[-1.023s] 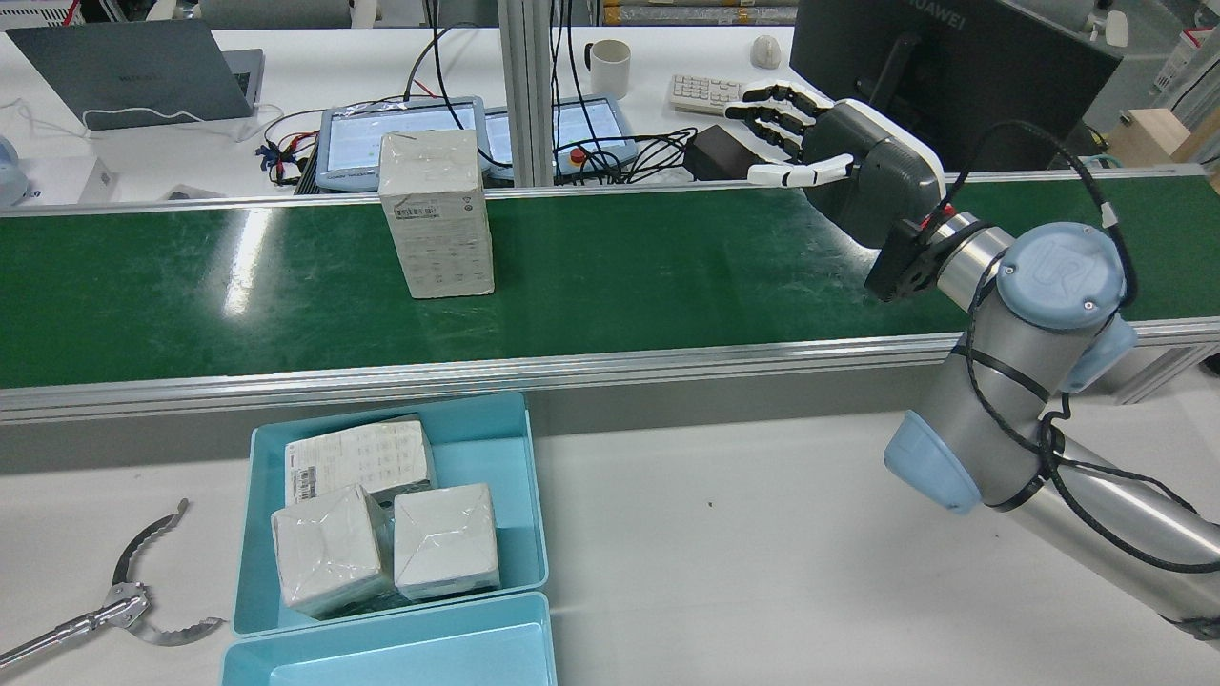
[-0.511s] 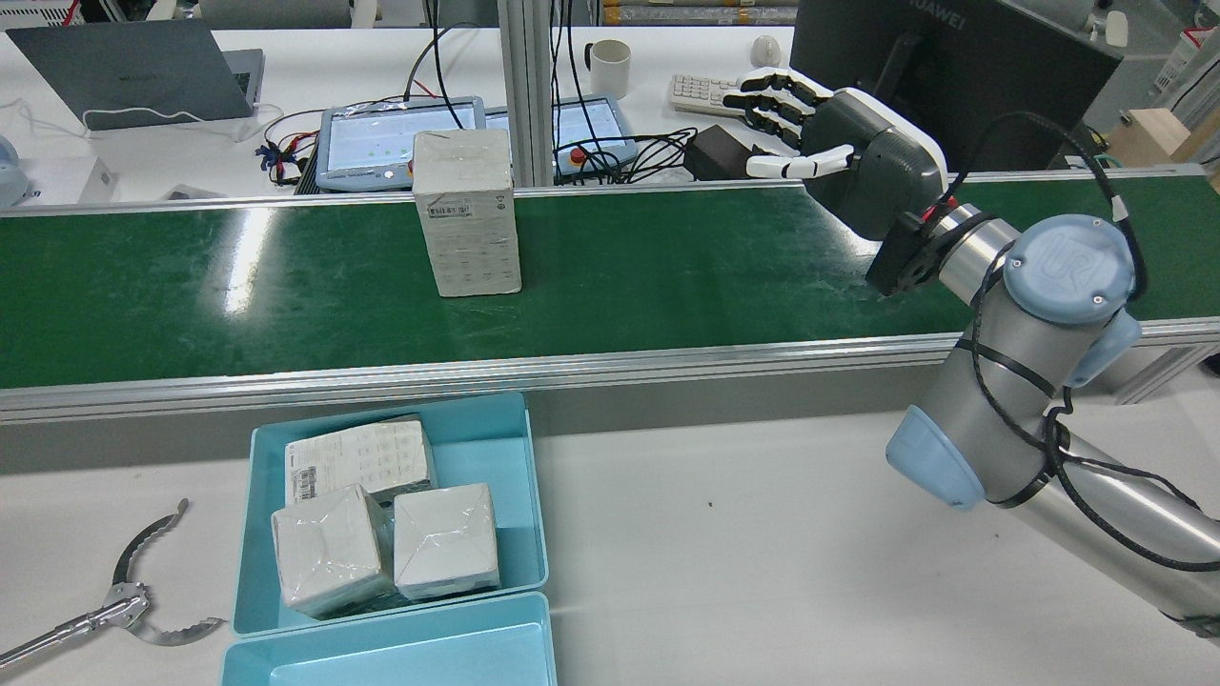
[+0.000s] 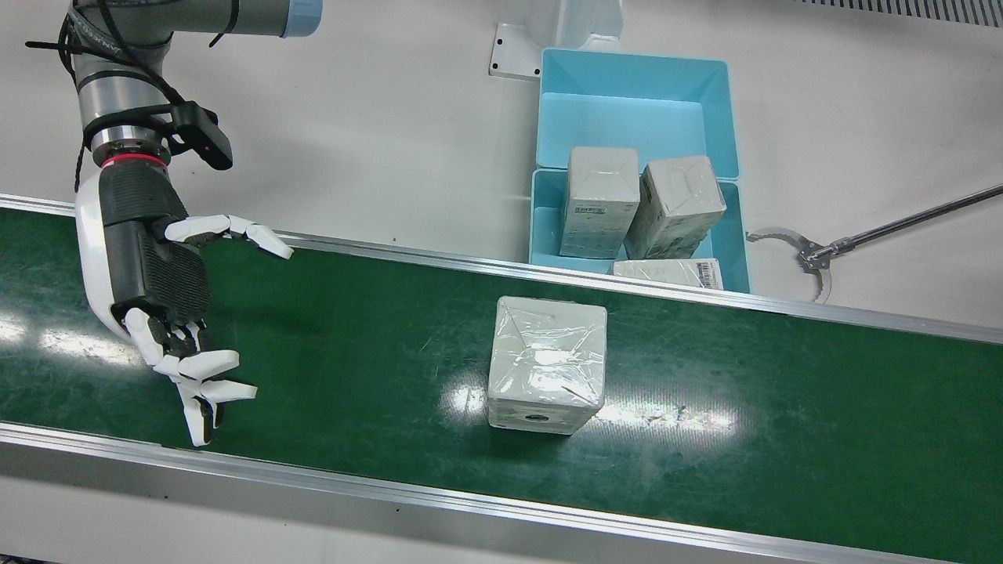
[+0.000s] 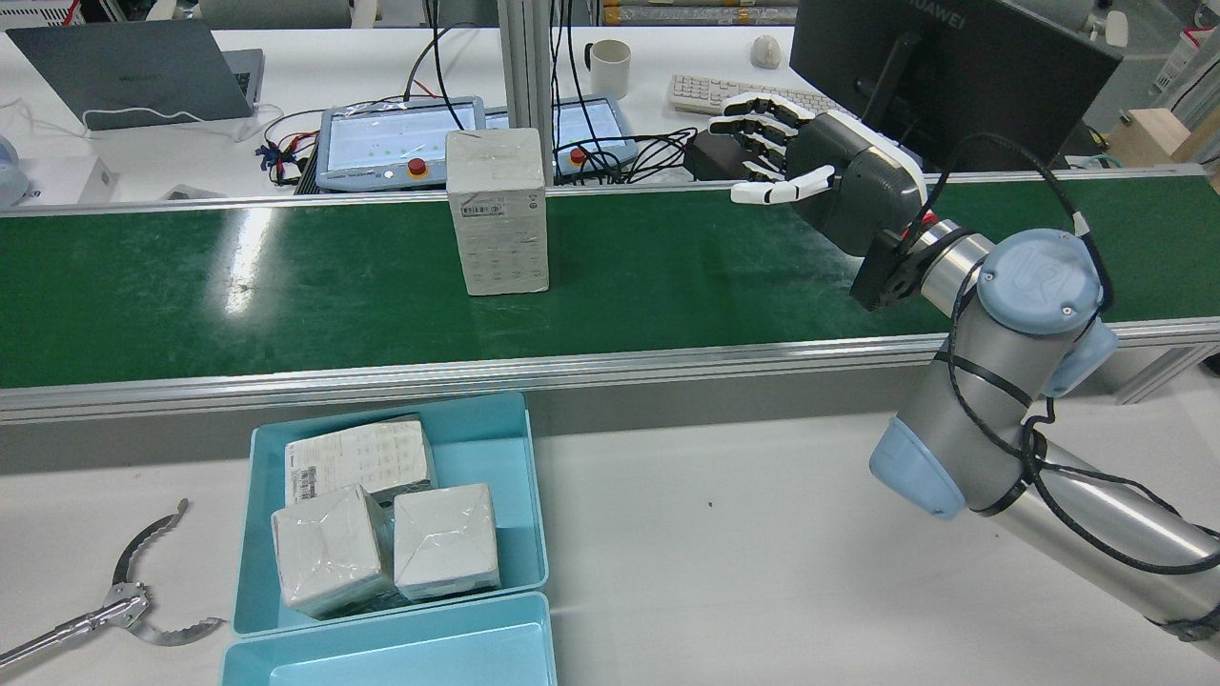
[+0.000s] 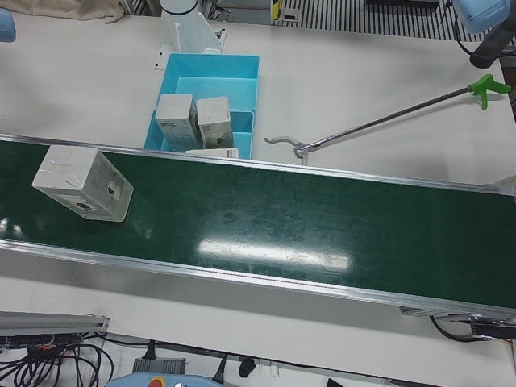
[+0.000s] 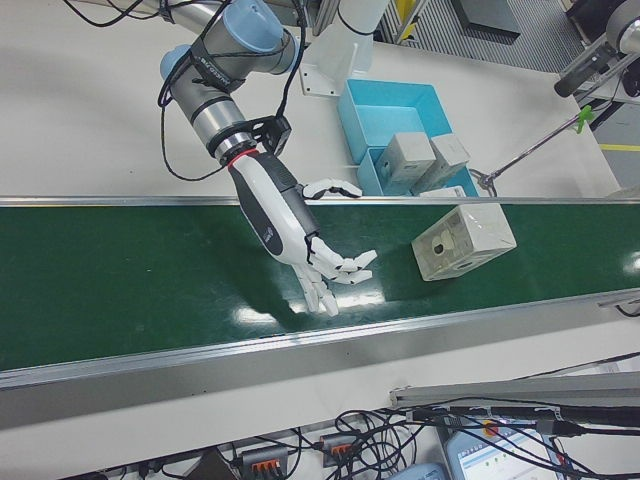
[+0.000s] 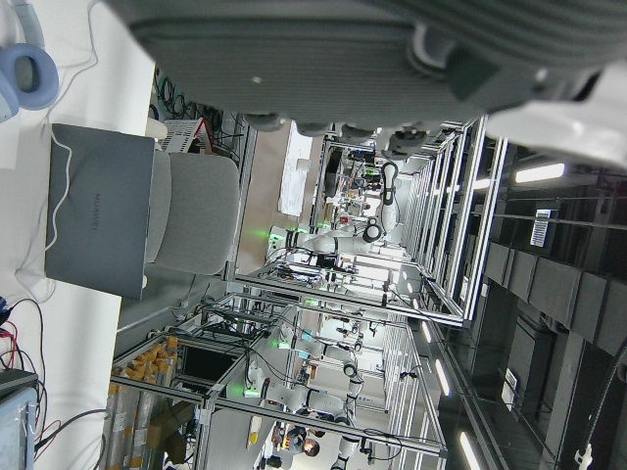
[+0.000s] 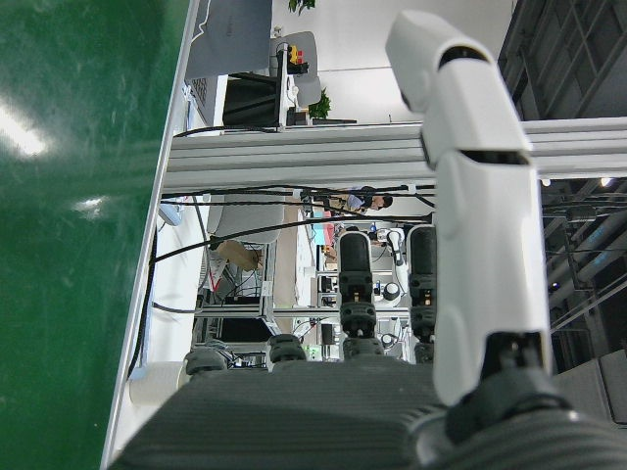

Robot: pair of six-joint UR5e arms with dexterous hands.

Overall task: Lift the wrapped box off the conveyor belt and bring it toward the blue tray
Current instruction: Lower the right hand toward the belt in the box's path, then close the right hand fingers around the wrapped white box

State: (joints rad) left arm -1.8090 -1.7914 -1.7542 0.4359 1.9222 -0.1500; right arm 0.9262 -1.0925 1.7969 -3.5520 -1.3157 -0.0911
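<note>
Wrapped box: white film-wrapped box (image 4: 498, 211) stands upright mid-belt, untouched, well apart from the robot hand.
Conveyor: long green conveyor belt (image 3: 705, 439) carries it; white worktop (image 4: 724, 534) lies behind.
Tray: blue plastic tray (image 4: 530, 495) holds three similar boxes, likely the goal.
Right robot hand (image 3: 168, 305): spread wide, empty, palm facing the box, seemingly waiting for it.
Left robot hand: open, empty, idle.

White wrapped box (image 4: 498, 211) stands upright on the green belt (image 4: 286, 286), clear film glinting, untouched; blue tray (image 4: 477, 438) sits beside the belt, already holding three similar boxes
</note>
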